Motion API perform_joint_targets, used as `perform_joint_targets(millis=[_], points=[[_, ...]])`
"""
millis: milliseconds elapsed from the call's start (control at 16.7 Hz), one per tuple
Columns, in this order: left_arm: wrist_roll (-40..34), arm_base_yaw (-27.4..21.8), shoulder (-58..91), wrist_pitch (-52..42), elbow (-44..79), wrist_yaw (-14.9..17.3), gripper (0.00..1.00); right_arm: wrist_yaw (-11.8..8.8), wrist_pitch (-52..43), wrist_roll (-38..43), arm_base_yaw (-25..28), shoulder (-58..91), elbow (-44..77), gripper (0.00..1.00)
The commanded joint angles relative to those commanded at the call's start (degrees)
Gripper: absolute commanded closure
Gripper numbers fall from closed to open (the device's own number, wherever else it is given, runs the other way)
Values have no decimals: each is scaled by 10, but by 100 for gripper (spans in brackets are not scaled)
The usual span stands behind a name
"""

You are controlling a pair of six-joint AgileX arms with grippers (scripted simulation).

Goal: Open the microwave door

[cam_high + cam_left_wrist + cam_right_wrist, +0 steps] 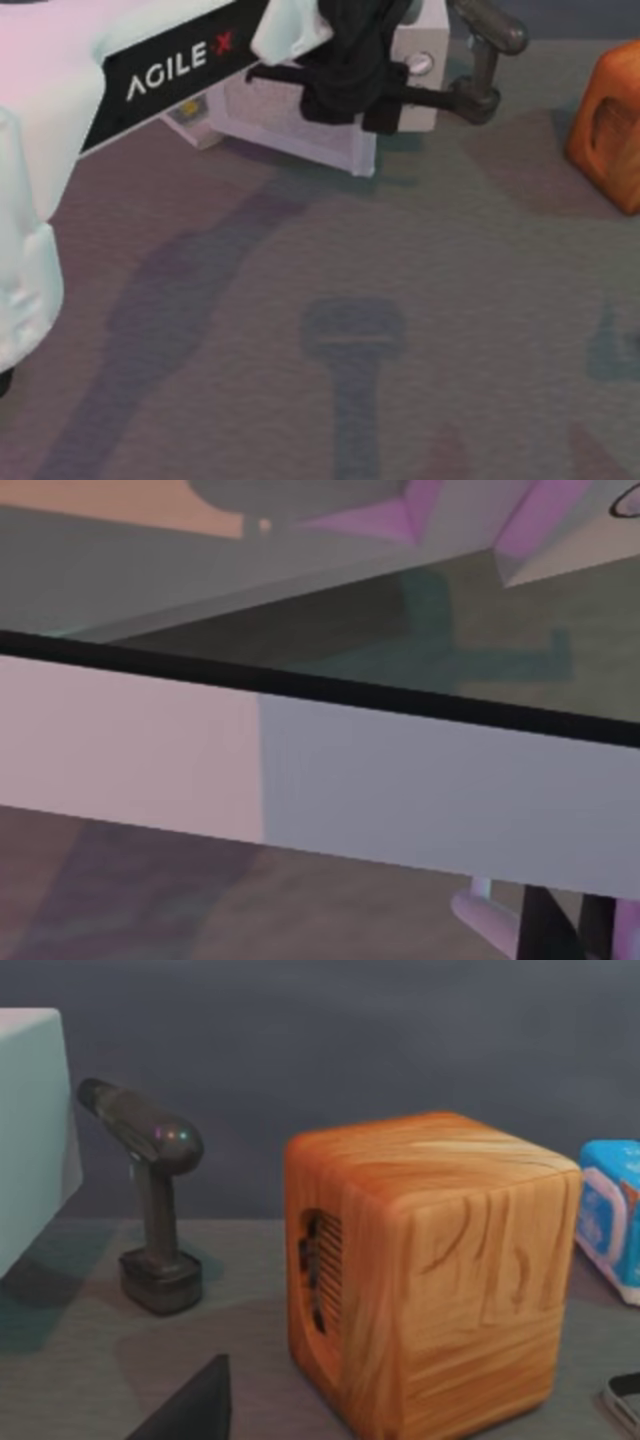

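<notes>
Your left arm (150,75) enters from the top view's upper left, a white link with a black band, and reaches across the microwave (415,40) at the top edge of the worktop (400,280). The left gripper (350,75) is a black mass directly over the front of the appliance; you cannot tell whether its fingers are released or clenched. The microwave door (290,120), white with a grey speckled window, stands angled out from the cabinet, its lower corner toward the middle of the worktop. One round grey knob (420,64) shows on the panel just right of the gripper. The left wrist view is filled by a pale flat band with a dark upper edge. The worktop is dull grey with arm shadows across it. To the right of the microwave stands a dark power drill (487,60), upright on its base. Further right, at the edge, sits an orange wooden box (605,125). In the right wrist view a blue packet (612,1215) lies beyond the box, before a dark grey wall (400,1050). A dark finger tip of the right gripper is seen at that view's bottom left.
</notes>
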Motion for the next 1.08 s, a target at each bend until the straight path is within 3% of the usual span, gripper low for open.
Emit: perform_joint_targets(millis=[1080], points=[[17, 2, -17, 14, -26, 9, 100, 0, 0, 0, 0, 0, 0, 0]])
